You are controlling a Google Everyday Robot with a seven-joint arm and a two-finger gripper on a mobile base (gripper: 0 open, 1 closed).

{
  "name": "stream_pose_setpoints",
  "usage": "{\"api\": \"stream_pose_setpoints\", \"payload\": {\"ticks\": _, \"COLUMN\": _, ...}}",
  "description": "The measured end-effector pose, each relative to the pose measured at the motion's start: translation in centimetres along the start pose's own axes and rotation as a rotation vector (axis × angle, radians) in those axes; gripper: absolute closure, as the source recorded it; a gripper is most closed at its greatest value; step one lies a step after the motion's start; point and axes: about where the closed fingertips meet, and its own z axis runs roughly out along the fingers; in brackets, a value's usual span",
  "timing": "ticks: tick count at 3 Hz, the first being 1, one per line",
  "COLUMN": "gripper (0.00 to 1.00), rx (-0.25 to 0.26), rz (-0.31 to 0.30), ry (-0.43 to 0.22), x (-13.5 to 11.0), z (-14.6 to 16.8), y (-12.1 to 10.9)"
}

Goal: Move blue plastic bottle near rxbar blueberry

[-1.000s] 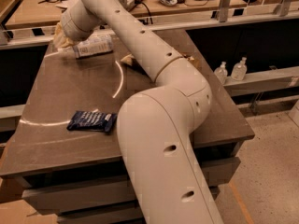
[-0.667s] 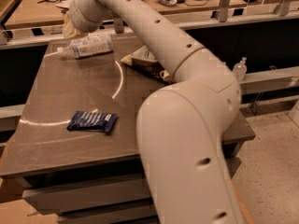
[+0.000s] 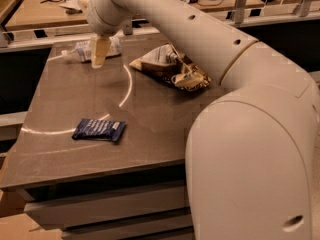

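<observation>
The blue plastic bottle (image 3: 80,50) lies on its side at the back left of the brown table (image 3: 75,94), cap pointing left. My gripper (image 3: 99,58) hangs down from the wrist right at the bottle's middle, covering part of it. The rxbar blueberry (image 3: 99,129), a flat dark blue wrapper with white print, lies near the table's front left, well apart from the bottle.
A crumpled brown-and-white chip bag (image 3: 172,69) lies at the back middle of the table. My arm's large white links (image 3: 250,134) fill the right side of the view. A railing and a cluttered desk (image 3: 45,4) stand behind the table.
The arm has swung and fills more of the view. My gripper has shifted from the bottle's left end to its middle. The bottle and bar stay put.
</observation>
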Motion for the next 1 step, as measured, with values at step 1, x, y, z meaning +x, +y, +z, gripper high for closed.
{"api": "stream_pose_setpoints", "payload": {"ticks": 1, "gripper": 0.0, "rx": 0.0, "rz": 0.0, "ry": 0.0, "x": 0.0, "z": 0.0, "y": 0.0}}
